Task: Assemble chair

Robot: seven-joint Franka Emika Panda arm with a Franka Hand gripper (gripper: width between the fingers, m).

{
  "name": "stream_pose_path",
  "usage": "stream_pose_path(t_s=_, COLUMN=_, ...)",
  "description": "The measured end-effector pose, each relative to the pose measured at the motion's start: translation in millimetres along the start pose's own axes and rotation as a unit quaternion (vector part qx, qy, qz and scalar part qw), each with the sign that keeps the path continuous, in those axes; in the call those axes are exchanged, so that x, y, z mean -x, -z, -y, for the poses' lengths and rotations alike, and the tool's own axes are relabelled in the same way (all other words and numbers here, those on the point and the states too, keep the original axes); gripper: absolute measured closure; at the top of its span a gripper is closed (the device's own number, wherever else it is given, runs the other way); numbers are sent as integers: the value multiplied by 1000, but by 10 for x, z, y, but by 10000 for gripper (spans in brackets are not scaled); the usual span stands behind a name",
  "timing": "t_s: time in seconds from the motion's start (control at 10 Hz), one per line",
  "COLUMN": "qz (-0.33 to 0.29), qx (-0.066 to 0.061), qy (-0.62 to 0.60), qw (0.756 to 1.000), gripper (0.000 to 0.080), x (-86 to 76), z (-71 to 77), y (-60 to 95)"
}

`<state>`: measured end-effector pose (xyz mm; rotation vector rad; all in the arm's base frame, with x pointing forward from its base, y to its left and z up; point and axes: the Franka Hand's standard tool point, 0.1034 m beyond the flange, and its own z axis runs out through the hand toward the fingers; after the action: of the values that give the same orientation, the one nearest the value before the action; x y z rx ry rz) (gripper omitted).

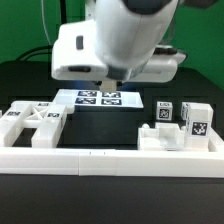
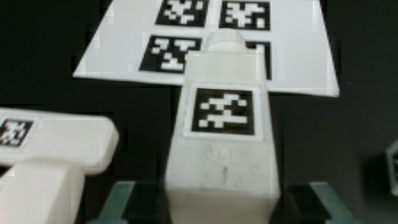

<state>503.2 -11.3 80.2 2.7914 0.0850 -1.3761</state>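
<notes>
To the exterior view's left of the marker board (image 1: 100, 98) lies a framed white chair panel (image 1: 35, 125). Above the marker board hangs the gripper (image 2: 226, 205). Its fingers (image 2: 121, 205) are closed partway on a white chair post (image 2: 222, 150) with a square tag, one finger on each side. To the exterior view's right of the marker board stand more tagged chair blocks (image 1: 190, 122).
</notes>
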Motion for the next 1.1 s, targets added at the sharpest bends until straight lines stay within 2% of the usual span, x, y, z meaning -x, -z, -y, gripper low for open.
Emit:
stream_pose_path(t_s=0.1, qz=-38, qx=2, qy=3, qw=999, gripper=519, x=19, z=30, y=205)
stream_pose_path(t_s=0.2, qz=-62, qx=6, qy=6, qw=998, gripper=519, x=43, z=47, y=341)
stream_pose_path(t_s=0.3, qz=-132, qx=10, qy=8, qw=991, gripper=519, x=-78, z=35, y=428)
stream_pose_path(t_s=0.5, qz=-196, qx=9, qy=7, qw=980, gripper=519, x=-45, z=24, y=404)
stream_pose_path(t_s=0.6, qz=-222, qx=8, qy=8, qw=975, gripper=519, x=-57, z=54, y=457)
stream_pose_path(t_s=0.8, qz=-287, qx=-3, qy=4, qw=958, gripper=519, x=-32, z=104, y=691)
stream_pose_path(t_s=0.9, qz=-316, qx=-3, qy=4, qw=949, gripper=519, x=-47, z=114, y=792)
stream_pose_path(t_s=1.1, qz=-388, qx=2, qy=1, qw=921, gripper=519, x=-106, z=75, y=787)
